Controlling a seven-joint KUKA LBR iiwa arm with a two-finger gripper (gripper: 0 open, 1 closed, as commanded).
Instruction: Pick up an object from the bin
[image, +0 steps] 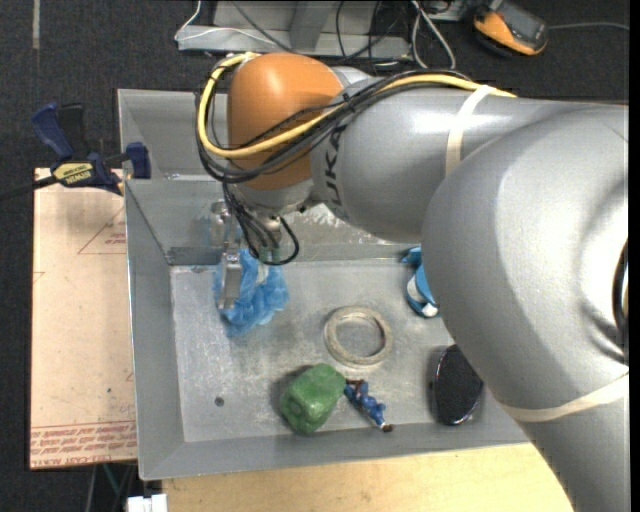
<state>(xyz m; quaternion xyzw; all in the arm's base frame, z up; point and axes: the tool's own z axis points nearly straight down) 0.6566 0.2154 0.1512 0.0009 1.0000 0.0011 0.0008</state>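
Camera view places the gripper low in the back left part of the bin. It is pointed straight down and in contact with a crumpled blue wad that lies near the foot of the back wall. The metal of the claw stands along the left side of the wad, and the blue material bulges out to its right. Whether the claw is wide, narrow or already closed on the wad cannot be told from this angle, and nothing confirms a hold. The arm comes in from the right, with its orange wrist cover above the claw. In my judgement this upright approach suits a soft item lying by itself, since the wad is well apart from the other contents and nothing crowds it. The rest of the contents is spread out, not heaped. A clear ring of tape lies flat near the middle of the floor. A green lump sits by the front wall, and a small blue piece lies just beside it on the right. A black disc rests toward the front right, partly under the arm. A blue and white item lies at the right, mostly hidden by the arm. The pick is judged to be at the grasping stage, with lifting not yet shown.
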